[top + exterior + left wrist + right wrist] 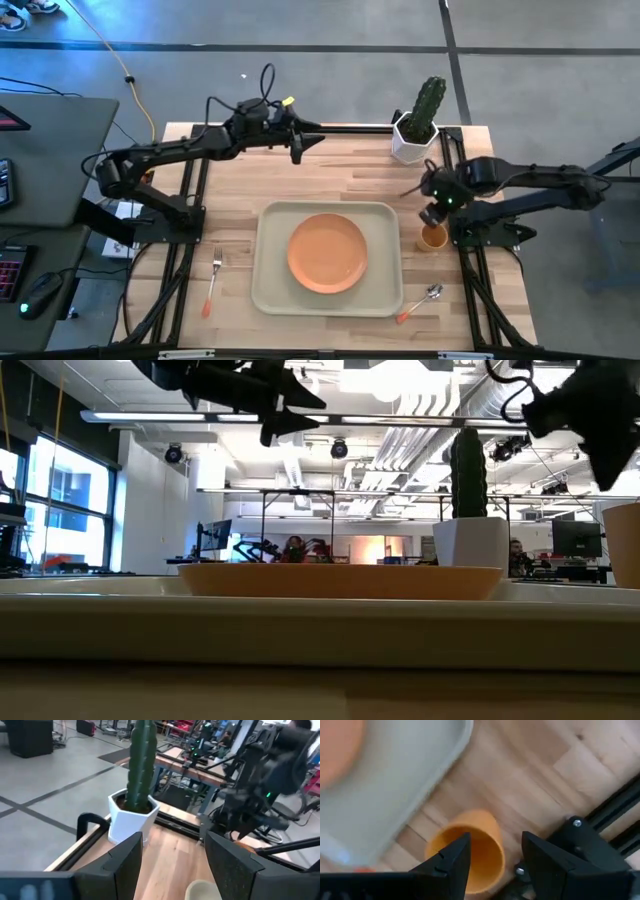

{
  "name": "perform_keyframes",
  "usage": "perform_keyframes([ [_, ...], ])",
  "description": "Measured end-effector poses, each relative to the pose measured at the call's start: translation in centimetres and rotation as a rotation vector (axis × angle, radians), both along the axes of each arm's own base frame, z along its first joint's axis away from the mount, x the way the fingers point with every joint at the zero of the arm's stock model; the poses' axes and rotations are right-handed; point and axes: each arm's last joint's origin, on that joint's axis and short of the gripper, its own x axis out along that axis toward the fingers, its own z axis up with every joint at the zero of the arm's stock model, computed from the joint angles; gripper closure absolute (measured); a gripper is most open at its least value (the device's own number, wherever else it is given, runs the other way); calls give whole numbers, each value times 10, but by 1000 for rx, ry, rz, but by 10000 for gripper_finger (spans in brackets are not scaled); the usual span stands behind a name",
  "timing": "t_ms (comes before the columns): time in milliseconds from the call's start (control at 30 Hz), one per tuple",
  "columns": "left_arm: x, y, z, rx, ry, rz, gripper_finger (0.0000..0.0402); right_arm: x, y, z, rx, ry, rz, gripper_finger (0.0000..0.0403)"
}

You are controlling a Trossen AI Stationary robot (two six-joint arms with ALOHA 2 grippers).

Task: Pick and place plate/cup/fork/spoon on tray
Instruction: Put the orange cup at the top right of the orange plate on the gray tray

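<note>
1. The round orange plastic plate (328, 252) lies flat in the middle of the large beige rectangular plastic tray (272, 290), which sits on the pale wooden bench (350, 175) toward its 6 o'clock edge in the high view.
2. The small orange plastic cup (433, 237) stands upright on the bench just off the tray's 3 o'clock rim, apart from it; the right wrist view shows its open mouth (470, 851) beside the tray's rounded corner (455, 740).
3. The right pincer (432, 213) hangs just above the cup at its 12 o'clock side, fingers (451, 865) spread with the cup's rim showing between them, pinching nothing.
4. The small spoon with a silver bowl and thin orange handle (418, 303) lies on the bench off the tray's 4 o'clock corner, bowl toward 1 o'clock.
5. The small fork with silver tines and thin orange handle (213, 282) lies on the bench off the tray's 9 o'clock rim, tines toward 12 o'clock.
6. A green cactus in a white hexagonal pot (415, 135) stands near the bench's 1 o'clock corner, at 12 o'clock from the right pincer and close beside that arm.
7. The left pincer (308, 142) waits raised near the bench's 12 o'clock edge, pointing toward the pot, fingers (125, 862) spread and holding nothing.
</note>
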Motion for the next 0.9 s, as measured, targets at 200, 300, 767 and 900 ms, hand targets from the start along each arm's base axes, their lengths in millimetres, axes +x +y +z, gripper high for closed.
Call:
perform_keyframes([
  [200, -5, -6, 5, -43, 0, 21, 199, 1, 9, -25, 59, 16, 134, 235],
  [300, -7, -10, 3, -68, 46, 27, 199, -1, 9, -35, 43, 53, 142, 236],
  [767, -4, -28, -12, -94, 211, 48, 200, 1, 7, -52, 25, 79, 66, 291],
  [900, -5, -26, -12, -41, 227, 84, 200, 7, 7, -62, 32, 135, 58, 318],
])
